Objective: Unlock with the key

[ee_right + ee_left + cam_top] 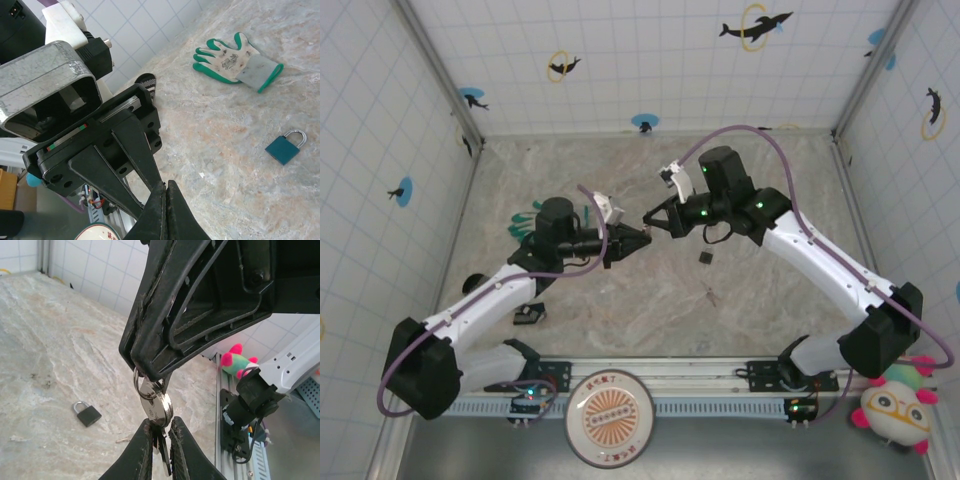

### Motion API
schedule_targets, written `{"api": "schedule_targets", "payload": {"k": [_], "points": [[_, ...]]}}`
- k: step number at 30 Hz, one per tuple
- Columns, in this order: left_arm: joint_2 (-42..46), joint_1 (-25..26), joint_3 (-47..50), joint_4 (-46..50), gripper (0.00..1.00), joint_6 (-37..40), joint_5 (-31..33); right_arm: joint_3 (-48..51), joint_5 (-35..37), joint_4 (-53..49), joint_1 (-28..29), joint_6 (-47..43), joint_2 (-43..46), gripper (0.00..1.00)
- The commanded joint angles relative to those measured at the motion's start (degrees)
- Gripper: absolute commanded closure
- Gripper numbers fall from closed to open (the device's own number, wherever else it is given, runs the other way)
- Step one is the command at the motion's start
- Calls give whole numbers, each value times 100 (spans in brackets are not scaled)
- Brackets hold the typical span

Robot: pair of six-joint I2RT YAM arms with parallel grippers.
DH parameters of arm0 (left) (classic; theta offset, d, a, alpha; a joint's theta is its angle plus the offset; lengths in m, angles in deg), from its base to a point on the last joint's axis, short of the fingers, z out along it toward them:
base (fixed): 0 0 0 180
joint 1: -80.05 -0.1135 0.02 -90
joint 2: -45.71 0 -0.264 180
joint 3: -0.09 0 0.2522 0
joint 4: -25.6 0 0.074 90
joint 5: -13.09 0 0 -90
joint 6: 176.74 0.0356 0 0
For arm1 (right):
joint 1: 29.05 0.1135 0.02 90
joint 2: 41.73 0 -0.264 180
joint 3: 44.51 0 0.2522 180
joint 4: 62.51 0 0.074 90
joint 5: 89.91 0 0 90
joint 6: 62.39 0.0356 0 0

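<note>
Seen from above, the padlock [705, 258] is too small to show its keyhole, and the dark speck [710, 295] just on its near side cannot be identified. Far left of the padlock, the glove [524, 221] is mostly covered by the left arm [500, 290]. On the left wrist camera, up and right of the padlock, the key [158, 409] has its blade largely visible between the fingers of the left gripper [161, 424]. The top of the key ring [135, 382] is buried in the pinched tips of the right gripper [149, 374]. Farther right, the plush toy [234, 361] sits partly behind the right arm [290, 365].
</note>
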Motion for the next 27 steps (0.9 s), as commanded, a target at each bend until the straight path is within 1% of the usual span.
{"api": "schedule_targets", "payload": {"k": [1, 2, 7, 9, 14, 17, 21, 23, 27], "points": [[78, 41, -224, 234, 85, 185, -67, 106, -43, 138, -1, -14, 219, 100], [83, 40, -236, 288, 86, 301, -65, 110, -24, 121, 0, -22, 225, 100], [141, 40, -278, 498, 86, 376, 8, 121, 6, 76, -2, -59, 233, 100], [145, 40, -271, 529, 90, 375, -22, 136, 9, 68, 0, -59, 225, 100], [164, 42, -336, 731, 89, 428, 26, 138, 46, 12, -1, -102, 216, 100], [180, 40, -369, 815, 94, 469, 34, 140, 57, -28, 0, -128, 207, 100], [179, 38, -441, 1007, 94, 535, 57, 175, 87, -55, 6, -164, 198, 100], [186, 38, -455, 1048, 98, 565, 49, 187, 99, -59, 2, -164, 192, 100], [207, 34, -467, 1128, 95, 564, 107, 180, 134, -90, -1, -216, 181, 100]]}}
